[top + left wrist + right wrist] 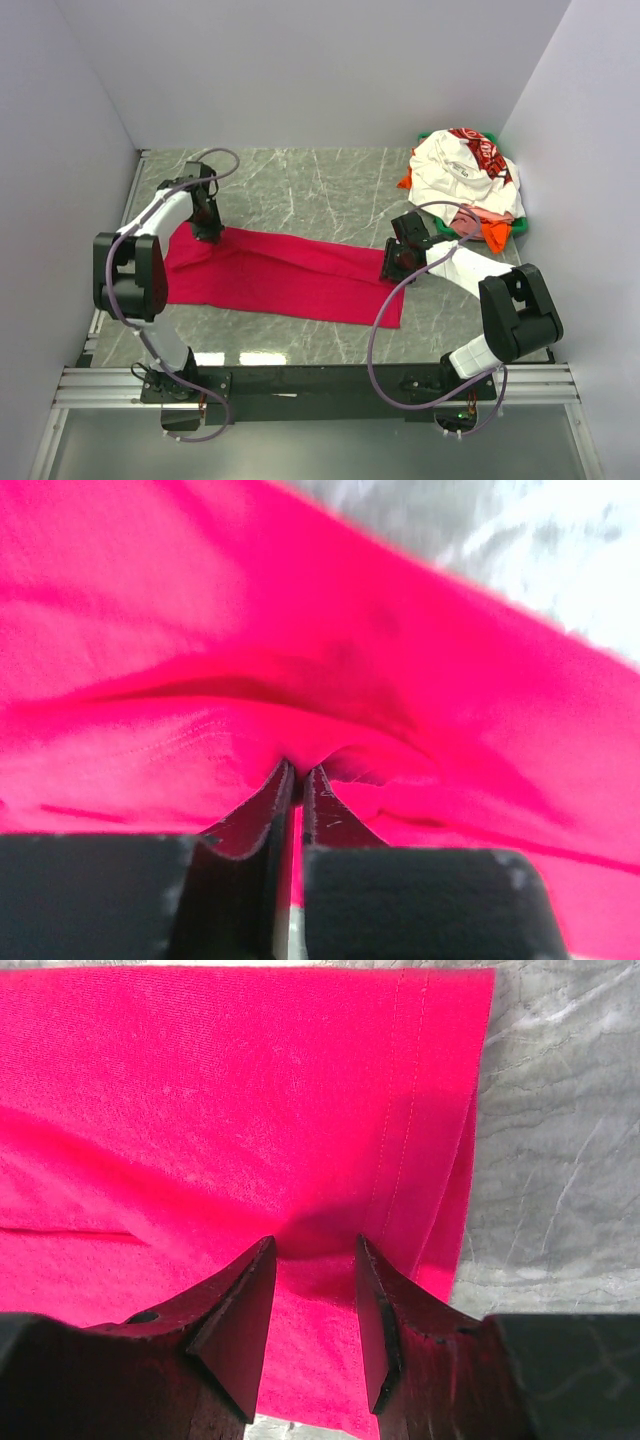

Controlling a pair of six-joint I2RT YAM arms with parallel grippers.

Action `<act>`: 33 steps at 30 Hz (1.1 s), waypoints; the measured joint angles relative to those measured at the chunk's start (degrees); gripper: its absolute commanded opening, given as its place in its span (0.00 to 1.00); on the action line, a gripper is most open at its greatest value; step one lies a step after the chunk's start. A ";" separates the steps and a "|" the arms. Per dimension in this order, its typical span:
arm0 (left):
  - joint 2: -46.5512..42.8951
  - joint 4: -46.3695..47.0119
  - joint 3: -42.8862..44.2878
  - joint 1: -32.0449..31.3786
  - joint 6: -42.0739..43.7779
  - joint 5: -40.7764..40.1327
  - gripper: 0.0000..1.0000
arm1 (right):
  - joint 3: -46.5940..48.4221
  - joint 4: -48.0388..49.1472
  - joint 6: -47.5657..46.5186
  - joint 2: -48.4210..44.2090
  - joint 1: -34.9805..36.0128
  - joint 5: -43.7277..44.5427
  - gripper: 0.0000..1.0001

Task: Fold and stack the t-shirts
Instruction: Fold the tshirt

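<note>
A crimson red t-shirt (pixel 290 275) lies as a long folded band across the middle of the table. My left gripper (pixel 208 235) is at its far left edge, shut on a pinch of the red cloth (pixel 300 630); the cloth bunches up at the closed gripper (pixel 298 770). My right gripper (pixel 392 272) sits over the shirt's right end near the stitched hem (pixel 400 1110). Its jaws are open, and the gripper (pixel 315 1245) rests on flat red cloth. A white t-shirt with red-and-black print (pixel 460 170) tops a pile at the back right.
The pile sits in a green container (pixel 520 228), with orange (pixel 495 237) and pink (pixel 465 224) cloth showing below the white shirt. Grey marbled tabletop (pixel 300 185) shows beyond the shirt. White walls close in on three sides.
</note>
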 measured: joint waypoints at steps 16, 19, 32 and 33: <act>-7.54 2.64 -0.63 -0.39 -1.77 -7.13 0.52 | 1.16 -1.29 -1.73 0.98 0.00 -0.07 0.45; -10.64 2.82 -3.69 -0.68 -3.06 -5.27 0.57 | 1.38 -1.33 -2.01 1.27 0.00 -0.09 0.45; -7.39 5.11 -6.56 -0.90 -7.21 0.90 0.57 | 1.77 -1.44 -2.60 1.70 0.00 -0.07 0.45; -6.71 5.20 -6.40 -0.90 -7.23 0.98 0.56 | 1.77 -1.44 -2.62 1.70 0.00 -0.07 0.45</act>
